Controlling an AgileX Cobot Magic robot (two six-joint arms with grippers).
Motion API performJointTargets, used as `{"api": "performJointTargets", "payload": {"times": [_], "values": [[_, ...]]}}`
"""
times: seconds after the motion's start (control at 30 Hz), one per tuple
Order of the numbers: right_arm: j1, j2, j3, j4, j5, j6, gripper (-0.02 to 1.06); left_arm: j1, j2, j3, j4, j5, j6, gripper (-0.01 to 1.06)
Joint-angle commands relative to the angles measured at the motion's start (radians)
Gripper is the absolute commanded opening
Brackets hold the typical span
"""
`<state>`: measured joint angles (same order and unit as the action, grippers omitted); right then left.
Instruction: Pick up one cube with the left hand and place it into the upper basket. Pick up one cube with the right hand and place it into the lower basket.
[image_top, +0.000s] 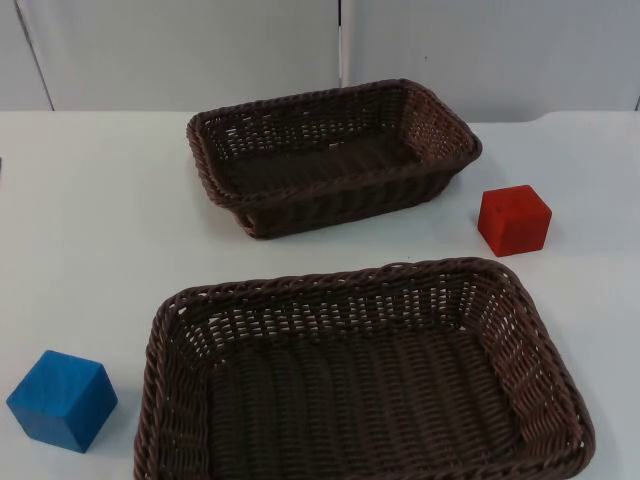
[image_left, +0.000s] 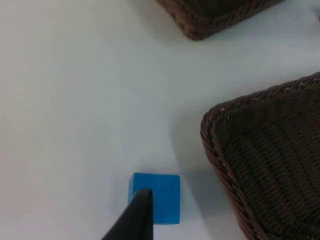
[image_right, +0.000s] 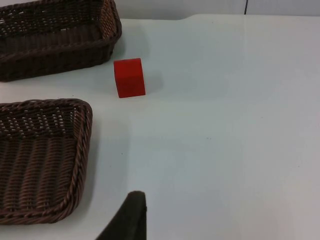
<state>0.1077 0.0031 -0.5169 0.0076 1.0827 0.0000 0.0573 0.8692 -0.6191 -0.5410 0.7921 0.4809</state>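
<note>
- The left gripper (image_left: 137, 220) hangs above the table with one dark fingertip showing; I can't tell from here whether its claw is spread or closed, and it grasps nothing that I can see.
- Right at that fingertip sits the blue cube (image_left: 156, 196), flat on the white table (image_left: 75, 100), its near edge partly covered by the finger. From the top camera the blue cube (image_top: 62, 399) lies just beside the lower basket's left corner.
- A little further out from the left claw is the rounded corner of the lower basket (image_left: 210, 135), and well beyond it the corner of the upper basket (image_left: 200, 27), where this cube should go.
- The right gripper (image_right: 131, 217) also hovers over bare table, one fingertip visible; its state I cannot tell either.
- Close beside that claw is the corner of the lower basket (image_right: 85, 130). Well ahead of it stands the red cube (image_right: 129, 77), near the upper basket's end wall (image_right: 107, 35) but not touching.
- Both baskets are empty, so neither cube has been moved yet.
- The cubes look like solid painted blocks: rigid, probably light, smooth-faced and perhaps a bit slippery. I'd take each across two opposite flat faces, fingers square to them rather than on the corners; the blue one sits turned on the table, so the wrist may need rotating.
</note>
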Motion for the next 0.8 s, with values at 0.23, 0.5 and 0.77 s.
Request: {"api": "performJointTargets", "payload": {"times": [0.23,0.5,0.77], "values": [[-0.004,-0.003,0.002,-0.002,-0.003,-0.008,1.05,-0.077,0.195,-0.068,-0.042,-0.075,0.064,1.05],[-0.004,-0.003,0.002,-0.002,-0.003,-0.008,1.05,-0.086,0.369,-0.089,-0.031,-0.177,0.06,1.05],[-0.004,-0.003,0.002,-0.002,-0.003,-0.008,1.05,-0.086,0.515,-0.093,0.028,-0.222,-0.012,1.05]]}}
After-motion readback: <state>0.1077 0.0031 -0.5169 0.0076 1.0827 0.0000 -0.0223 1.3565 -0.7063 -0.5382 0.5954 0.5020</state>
